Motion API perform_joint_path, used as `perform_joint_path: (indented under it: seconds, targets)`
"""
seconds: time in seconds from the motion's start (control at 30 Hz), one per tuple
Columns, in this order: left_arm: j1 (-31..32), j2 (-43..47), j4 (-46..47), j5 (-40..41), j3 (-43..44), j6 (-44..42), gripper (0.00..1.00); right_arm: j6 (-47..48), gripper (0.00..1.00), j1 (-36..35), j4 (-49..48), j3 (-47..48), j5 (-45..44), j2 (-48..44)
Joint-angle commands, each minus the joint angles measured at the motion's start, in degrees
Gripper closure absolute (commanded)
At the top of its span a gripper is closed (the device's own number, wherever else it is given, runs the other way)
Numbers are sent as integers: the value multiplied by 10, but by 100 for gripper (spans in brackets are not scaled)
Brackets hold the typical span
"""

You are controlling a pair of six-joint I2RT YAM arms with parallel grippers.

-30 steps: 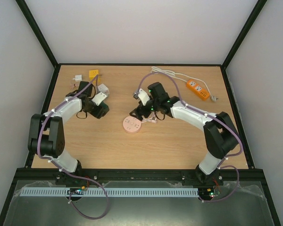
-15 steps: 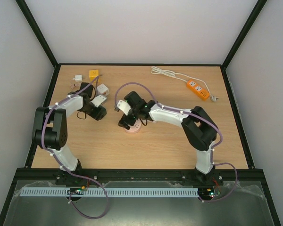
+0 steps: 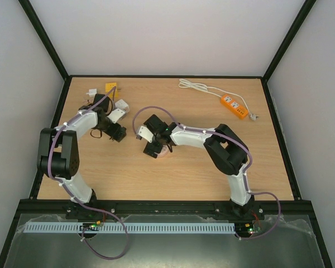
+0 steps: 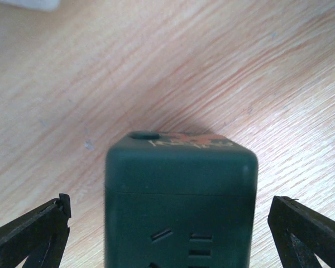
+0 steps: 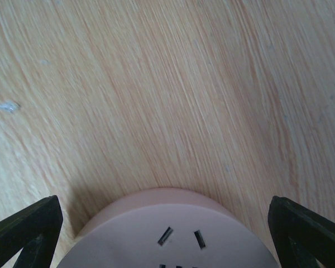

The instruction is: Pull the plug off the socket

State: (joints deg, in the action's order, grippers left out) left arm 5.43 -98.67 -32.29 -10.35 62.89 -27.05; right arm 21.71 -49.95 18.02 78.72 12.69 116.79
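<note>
Grippers clamped on anything?

– nope, both spread apart. left gripper (image 4: 168,200) straddles the green socket cube (image 4: 178,167) at the table's (image 5: 156,84) left, right gripper (image 5: 163,201) straddles the pink round socket (image 5: 173,223) mid-table.

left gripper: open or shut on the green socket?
Open. In the left wrist view the left gripper straddles the green socket, fingers wide, a gap on each side, no contact.
</note>
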Motion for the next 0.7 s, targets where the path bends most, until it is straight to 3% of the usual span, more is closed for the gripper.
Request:
perform_joint_path:
  seconds: [0.0, 0.33, 0.67]
  targets:
    - [-2, 38, -15, -11, 26, 11, 1, 44, 0, 8, 35, -46, -41, -27]
    - [-2, 52, -1, -23, 40, 21, 1, 95, 4, 111, 68, -155, -1, -102]
    - [-3, 57, 12, -46, 52, 30, 1, 171, 4, 274, 89, -210, 9, -122]
